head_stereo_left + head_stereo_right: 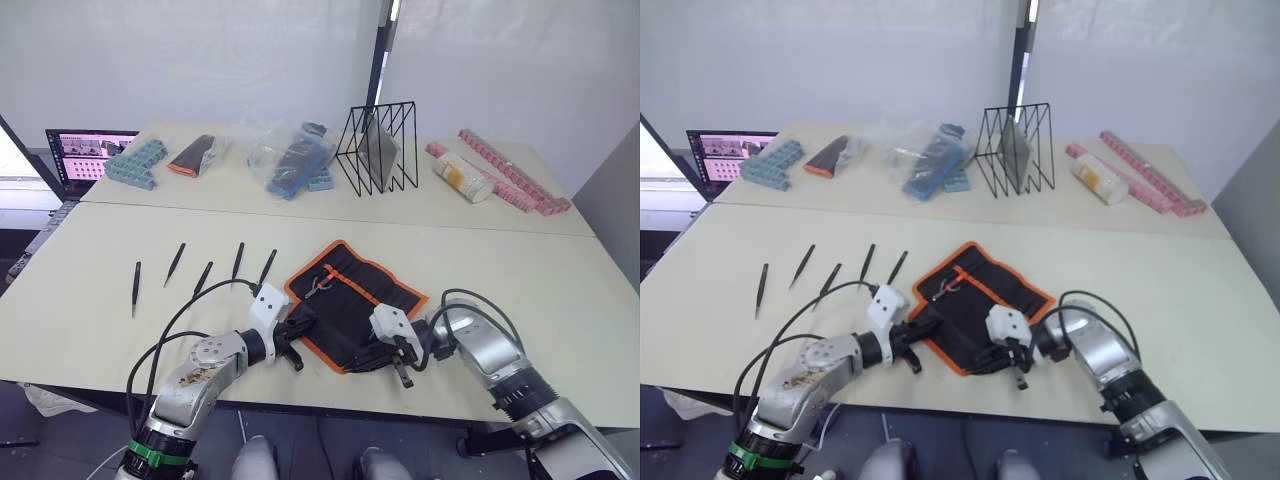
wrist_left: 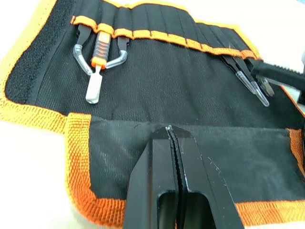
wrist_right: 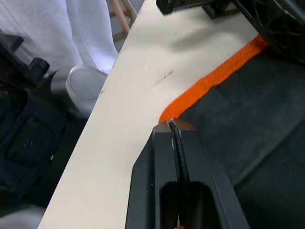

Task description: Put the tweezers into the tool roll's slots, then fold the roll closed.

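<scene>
Your black fabric tool roll (image 1: 350, 296) with orange edging lies unrolled on the cream table (image 1: 520, 270), both arms working its near edge. Your left gripper (image 2: 169, 130) is pinched closed on the roll's lower flap, fingers pressed together over the black cloth. Your right gripper (image 3: 171, 125) is likewise clamped, biting the orange trim at the roll's near corner by the table's edge.

The five slim black pointed tweezers (image 1: 205, 270) sit loose in a row on the table to the left of the roll, well apart from your right gripper. The row of narrow black pockets (image 2: 162, 33) under the orange band already holds an orange-handled tool (image 2: 99, 57) and some clear-tipped pieces; what those pieces are, you cannot make out. The roll's far right end is cut off in the left wrist view, and the arms hide its near edge from the head camera.
</scene>
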